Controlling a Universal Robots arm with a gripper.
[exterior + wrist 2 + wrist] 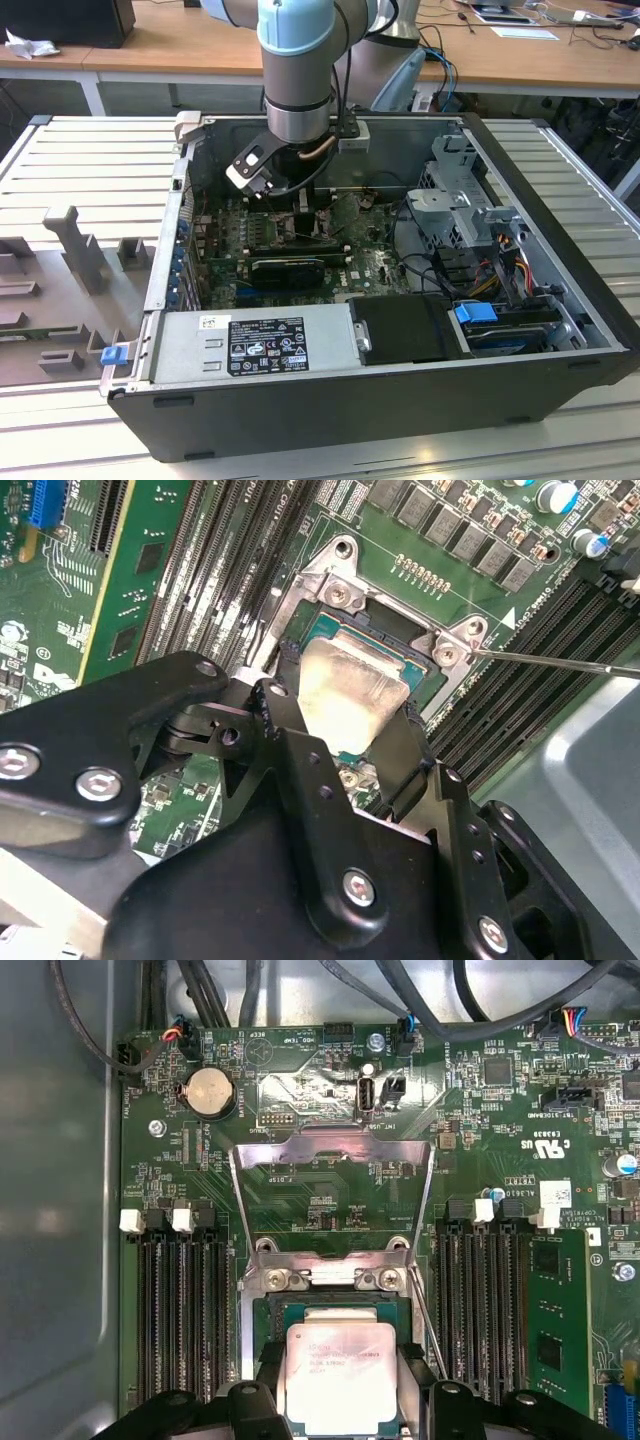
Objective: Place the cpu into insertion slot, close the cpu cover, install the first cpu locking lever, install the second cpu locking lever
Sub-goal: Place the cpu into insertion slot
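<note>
Pale silver-beige cpu (342, 1370); green motherboard (470, 1125); silver-grey cpu cover (333, 1146); black memory slots (185, 1310) with white latches (130, 1222); black gripper fingers (412, 752).

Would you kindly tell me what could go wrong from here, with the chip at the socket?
1. The end effector grips the cpu at the insertion slot; a slight tilt or offset might bend pins.
2. The cpu cover lies open next to the slot; the end effector could knock it.
3. The thin locking lever beside the slot might snag.
</note>
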